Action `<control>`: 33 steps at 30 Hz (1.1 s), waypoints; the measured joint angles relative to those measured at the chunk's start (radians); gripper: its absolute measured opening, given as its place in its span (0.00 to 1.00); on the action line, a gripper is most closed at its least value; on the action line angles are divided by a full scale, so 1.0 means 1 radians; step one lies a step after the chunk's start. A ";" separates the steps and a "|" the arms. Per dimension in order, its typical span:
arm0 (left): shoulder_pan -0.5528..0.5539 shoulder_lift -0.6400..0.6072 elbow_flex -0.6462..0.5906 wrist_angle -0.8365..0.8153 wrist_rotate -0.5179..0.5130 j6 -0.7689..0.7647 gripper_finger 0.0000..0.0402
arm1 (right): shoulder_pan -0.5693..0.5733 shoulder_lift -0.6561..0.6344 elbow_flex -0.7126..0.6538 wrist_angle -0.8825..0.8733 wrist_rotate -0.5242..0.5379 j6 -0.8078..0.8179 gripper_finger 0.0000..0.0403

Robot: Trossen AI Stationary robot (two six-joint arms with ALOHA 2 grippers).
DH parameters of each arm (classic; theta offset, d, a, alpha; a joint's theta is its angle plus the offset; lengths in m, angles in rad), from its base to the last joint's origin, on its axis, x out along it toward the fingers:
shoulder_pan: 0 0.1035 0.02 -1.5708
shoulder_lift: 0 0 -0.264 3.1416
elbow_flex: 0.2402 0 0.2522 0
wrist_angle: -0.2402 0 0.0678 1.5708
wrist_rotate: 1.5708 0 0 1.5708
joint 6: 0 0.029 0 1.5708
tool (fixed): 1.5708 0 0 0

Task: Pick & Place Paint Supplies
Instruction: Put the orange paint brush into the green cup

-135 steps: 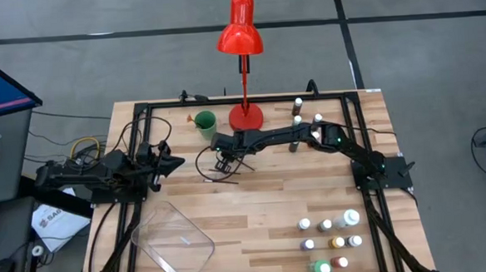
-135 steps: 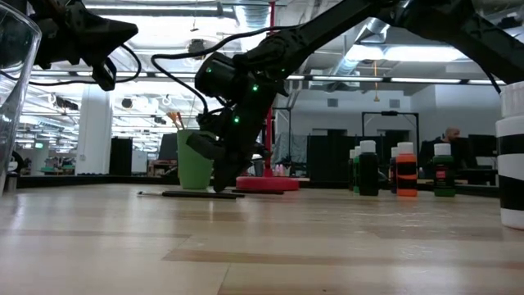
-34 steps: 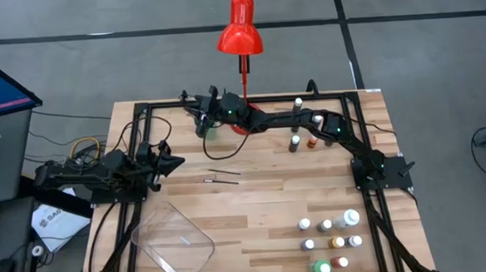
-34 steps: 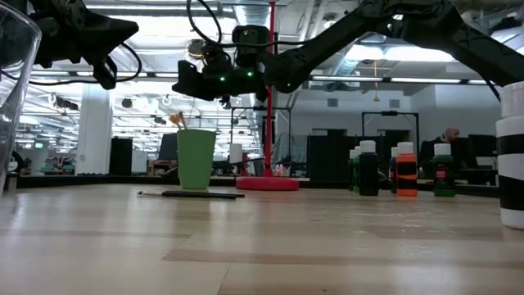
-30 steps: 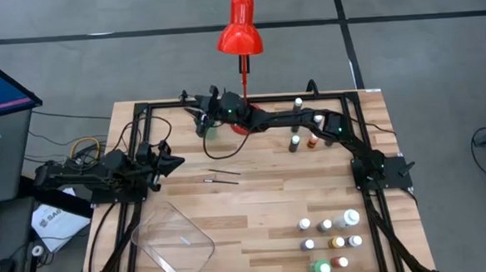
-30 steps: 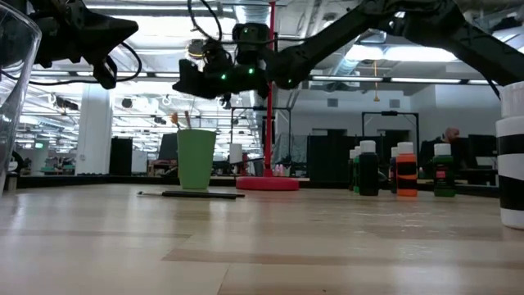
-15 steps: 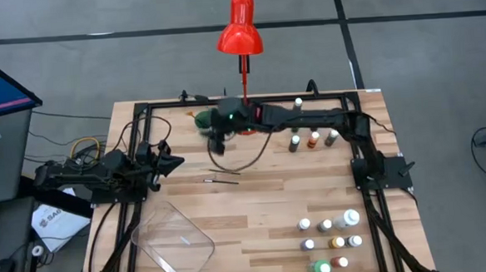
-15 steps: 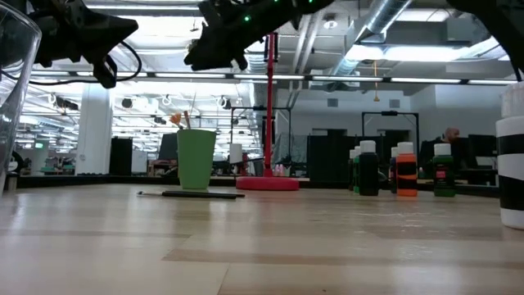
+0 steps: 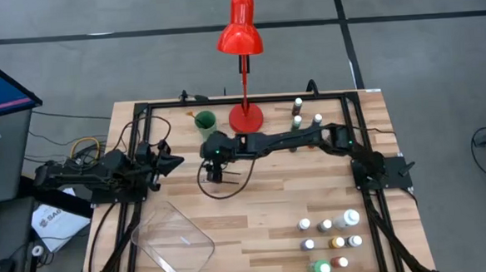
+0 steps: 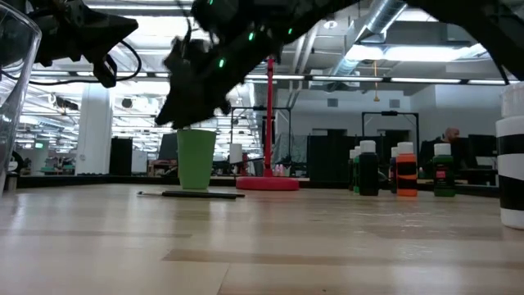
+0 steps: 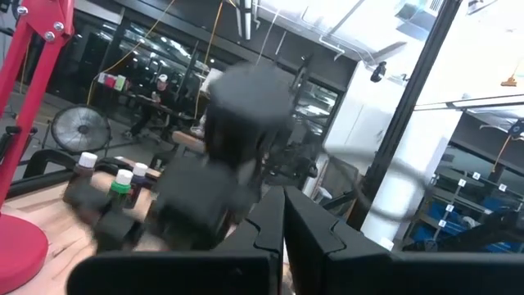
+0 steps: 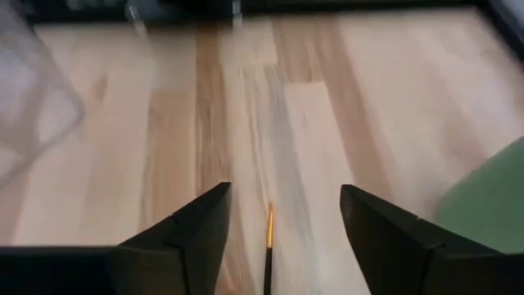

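A: One brush (image 12: 268, 246) lies on the worktop (image 9: 296, 191) between the spread fingers of our right hand (image 9: 216, 172), which has come down from above the green cup (image 9: 205, 121).
B: So the fingers have opened and hold nothing; we think the next pick begins.
A: Our left hand (image 9: 171, 162) waits clenched at the left edge. The paint bottles (image 9: 328, 241) stand in two groups, at the back right and near the front right corner.
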 joint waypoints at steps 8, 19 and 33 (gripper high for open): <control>0.000 0.000 0.000 0.002 0.001 0.000 0.00 | -0.012 0.088 0.000 0.133 -0.066 0.000 0.59; 0.000 0.000 0.000 0.007 0.004 0.000 0.00 | -0.041 0.195 0.002 0.241 -0.082 0.000 0.59; 0.000 0.000 0.000 0.007 0.003 0.000 0.00 | -0.047 0.206 0.001 0.271 -0.105 -0.054 0.52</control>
